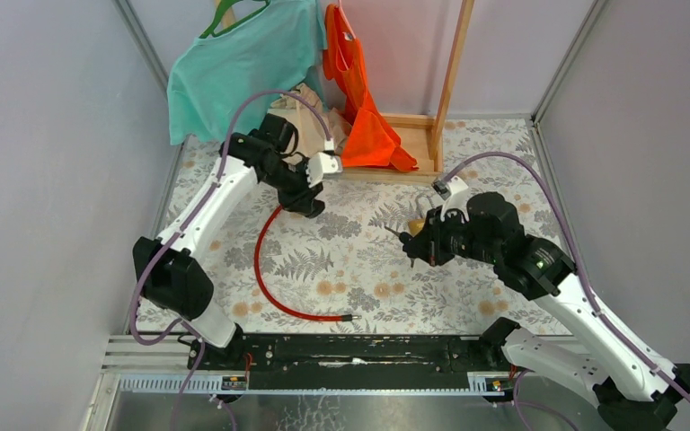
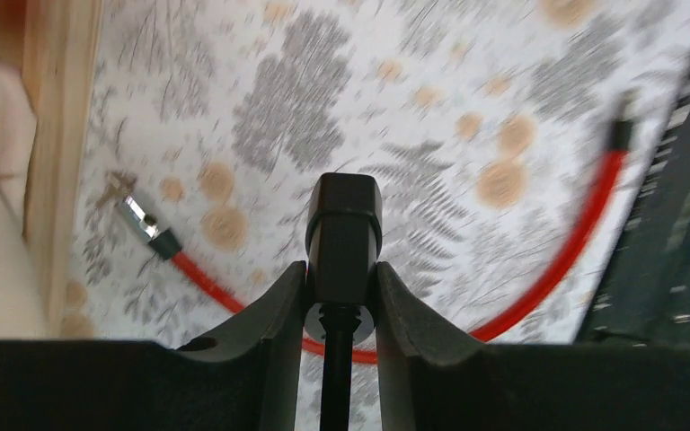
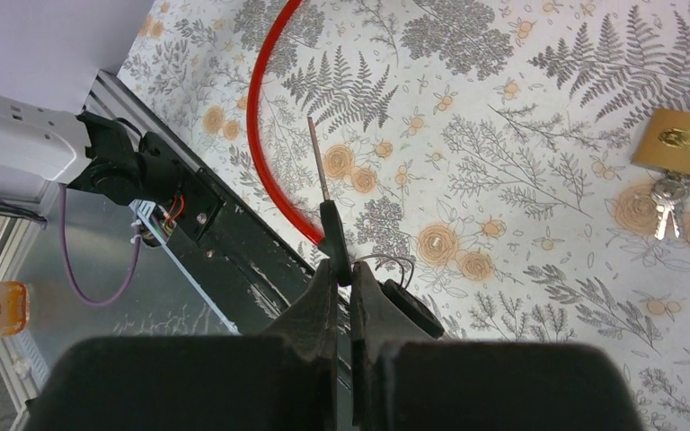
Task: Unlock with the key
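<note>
While the left gripper clamps the black lock barrel at frame centre, evidently to steady it, the right gripper pinches the key mid-frame. The shaft points outward, ready for insertion. The red cable lies slack behind.

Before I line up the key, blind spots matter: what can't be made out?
- Keyhole of the black cylindrical lock body: faces away, left wrist view; left gripper covers it, top view.
- Square brass padlock: cut by right wrist view's edge.
- Slim black-headed metal key: teeth too small, right wrist view.
- Red cable's far tip: blurred, left wrist view.
</note>
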